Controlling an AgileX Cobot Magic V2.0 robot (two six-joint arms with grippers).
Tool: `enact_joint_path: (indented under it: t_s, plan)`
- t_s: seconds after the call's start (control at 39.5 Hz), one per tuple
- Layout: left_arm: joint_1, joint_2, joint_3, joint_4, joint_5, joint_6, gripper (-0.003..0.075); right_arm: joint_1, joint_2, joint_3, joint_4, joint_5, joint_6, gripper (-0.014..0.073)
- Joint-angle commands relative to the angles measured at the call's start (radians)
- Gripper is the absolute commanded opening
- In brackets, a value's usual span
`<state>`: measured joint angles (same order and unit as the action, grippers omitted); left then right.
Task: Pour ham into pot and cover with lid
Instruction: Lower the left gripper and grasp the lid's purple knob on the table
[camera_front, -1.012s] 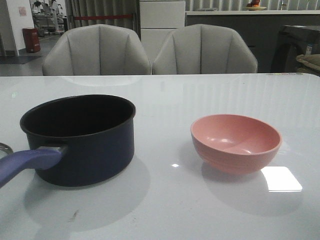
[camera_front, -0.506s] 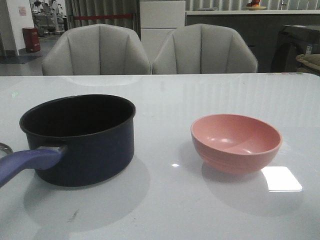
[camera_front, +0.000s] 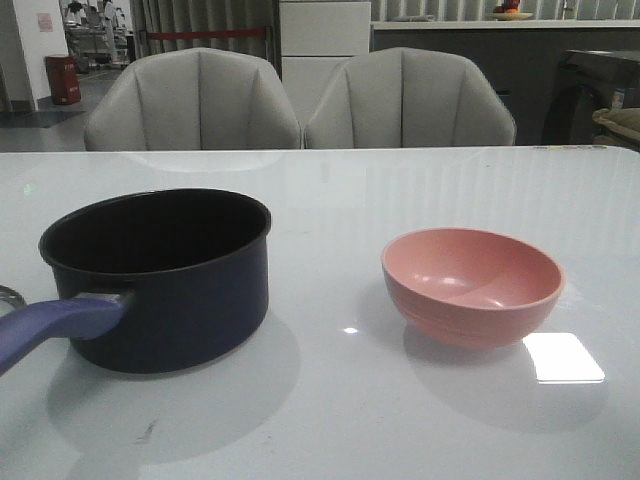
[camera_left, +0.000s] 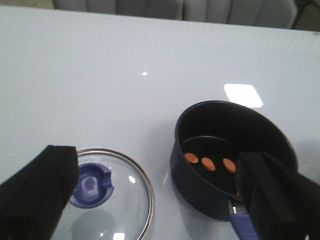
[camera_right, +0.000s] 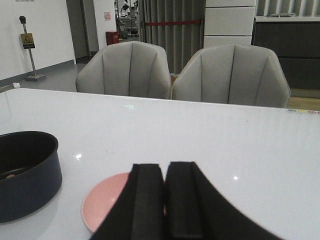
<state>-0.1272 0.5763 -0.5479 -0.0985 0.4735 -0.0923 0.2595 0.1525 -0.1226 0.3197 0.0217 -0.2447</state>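
The ham is already seen inside the pot. The lid lies flat on the tabletop just beside the pot, below the widely spread left end effector. The right end effector is nearly closed.

the left claw hung spread wide above the table, nothing between its fingers. beneath it lay the lid, just beside the pot, which stood uncovered. the right claw, fingers nearly together, had the pink bowl just below and bare table ahead.
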Motion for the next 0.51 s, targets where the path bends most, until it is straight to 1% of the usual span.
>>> enact_joint_path:
  t_s: [0.0,0.13,0.2,0.33,0.48]
  plan:
    - [0.067,0.106,-0.094,-0.023,0.006,-0.03,0.0691,0.0,0.008,-0.029,0.002,-0.082,-0.003,0.0148]
    - [0.145,0.274,-0.204,-0.027,0.154,-0.03,0.0691,0.0,0.008,-0.029,0.002,-0.082,-0.003,0.0148]
    - [0.175,0.378,-0.266,-0.027,0.227,-0.028,0.0691,0.0,0.008,-0.029,0.002,-0.082,-0.003,0.0148]
    - [0.18,0.543,-0.358,-0.022,0.329,-0.026,0.0691,0.0,0.008,-0.029,0.002,-0.082,-0.003,0.0148]
    - [0.18,0.716,-0.451,-0.022,0.387,-0.026,0.0691,0.0,0.008,-0.029,0.002,-0.082,-0.003,0.0148]
